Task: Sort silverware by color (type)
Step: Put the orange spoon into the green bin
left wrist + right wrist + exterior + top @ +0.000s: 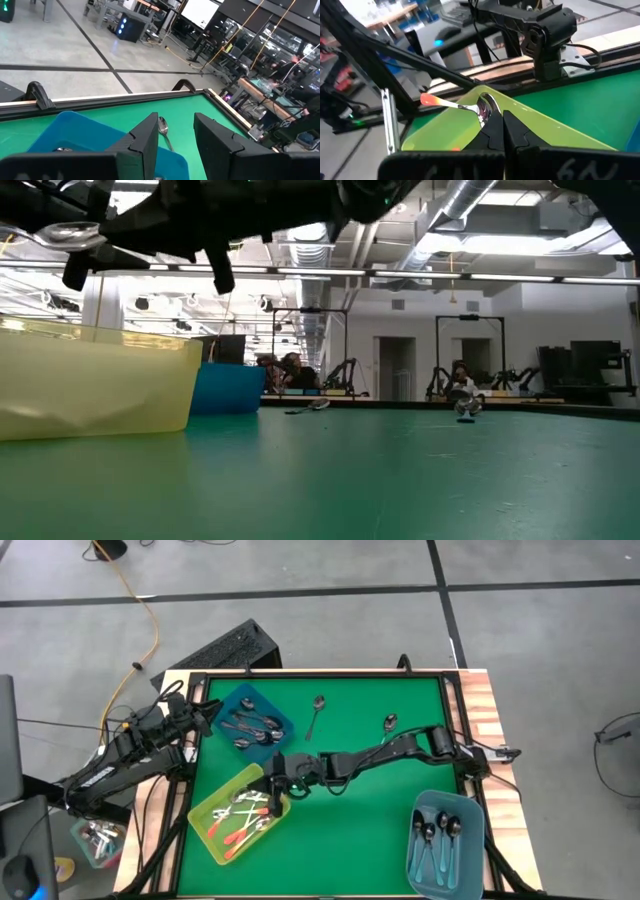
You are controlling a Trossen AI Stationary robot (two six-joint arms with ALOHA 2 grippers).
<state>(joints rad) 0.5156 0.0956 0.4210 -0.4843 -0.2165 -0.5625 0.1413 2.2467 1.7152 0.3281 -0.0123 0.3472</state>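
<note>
Orange-handled spoons (pixel 243 823) lie in the yellow bin, teal-handled spoons (pixel 437 840) in the light-blue bin; two dark grey spoons (pixel 317 712) rest on the table.

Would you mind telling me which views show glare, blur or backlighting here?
Low view: ceiling lights backlight the arms into silhouettes; the near yellow bin looks soft. Right wrist view: the background is blurred, and the spoon bowl glints. High view: evenly lit, no strong glare on the green table.

Right gripper (pixel 272 790) hovers over the yellow bin (pixel 205 815) (orange-handled spoons (pixel 245 820) inside).
</note>
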